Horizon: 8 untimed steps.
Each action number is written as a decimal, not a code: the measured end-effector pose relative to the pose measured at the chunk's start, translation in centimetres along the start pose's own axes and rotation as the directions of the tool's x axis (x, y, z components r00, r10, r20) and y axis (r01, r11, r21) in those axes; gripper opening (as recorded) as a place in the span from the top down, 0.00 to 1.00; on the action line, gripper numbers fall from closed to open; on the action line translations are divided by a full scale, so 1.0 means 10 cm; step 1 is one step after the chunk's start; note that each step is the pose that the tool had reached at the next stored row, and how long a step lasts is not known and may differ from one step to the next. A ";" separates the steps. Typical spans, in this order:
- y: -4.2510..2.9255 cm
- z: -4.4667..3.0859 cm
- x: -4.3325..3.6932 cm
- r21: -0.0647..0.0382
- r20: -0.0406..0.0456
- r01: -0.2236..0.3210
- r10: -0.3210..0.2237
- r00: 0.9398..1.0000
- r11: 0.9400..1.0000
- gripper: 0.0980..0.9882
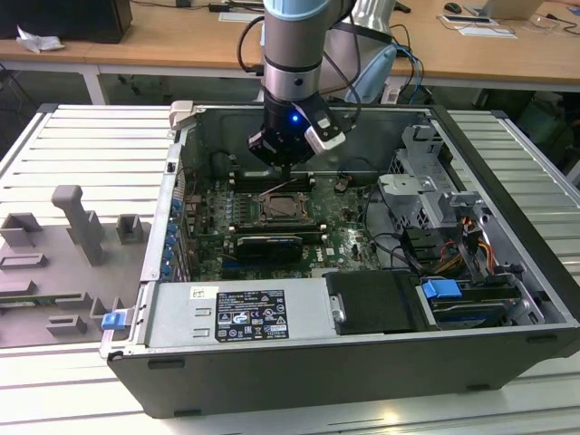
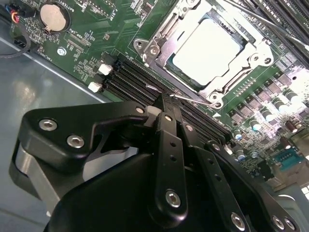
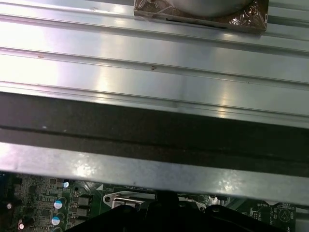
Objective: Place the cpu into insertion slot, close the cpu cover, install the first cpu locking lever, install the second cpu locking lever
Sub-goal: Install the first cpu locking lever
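Gripper (image 2: 166, 99): your fingers are pinched together on a thin lever (image 2: 190, 98) beside the socket.
Cpu (image 2: 206, 47): sits in the insertion slot (image 1: 284, 208), cpu cover (image 2: 251, 50) down.
Second wrist view: shows you the cpu's pale face.
Exterior view: shows you the whole computer case (image 1: 299, 362).

The exterior view is evenly lit from above — the ribbed table (image 1: 82, 136) is pale and washed, while the inside of the case (image 1: 362, 299) stays darker. A small blue light (image 1: 294, 118) glows on the arm. In the second wrist view the cpu (image 2: 205, 48) is overexposed, almost white, and the gripper (image 2: 166, 104) is dark and a little soft. In the first wrist view, broad glare lies on the metal ribs (image 3: 145, 43) — the board (image 3: 48, 203) below is dim.
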<state>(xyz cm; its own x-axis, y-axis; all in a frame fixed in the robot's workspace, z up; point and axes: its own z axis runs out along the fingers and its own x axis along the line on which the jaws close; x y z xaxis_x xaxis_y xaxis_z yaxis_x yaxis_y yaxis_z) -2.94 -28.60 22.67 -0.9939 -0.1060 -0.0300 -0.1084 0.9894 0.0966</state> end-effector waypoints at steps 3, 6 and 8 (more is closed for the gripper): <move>-0.004 0.023 -0.012 0.000 0.000 0.000 0.000 1.000 1.000 0.99; -0.007 0.044 -0.022 0.000 0.000 0.000 0.000 1.000 1.000 0.99; -0.009 0.057 -0.029 0.000 0.000 0.000 0.000 1.000 1.000 0.99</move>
<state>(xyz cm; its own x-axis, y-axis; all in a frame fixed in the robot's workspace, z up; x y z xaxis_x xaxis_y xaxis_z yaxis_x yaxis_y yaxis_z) -2.63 -28.60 22.10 -0.9939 -0.1060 -0.0299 -0.1084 0.9894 0.0965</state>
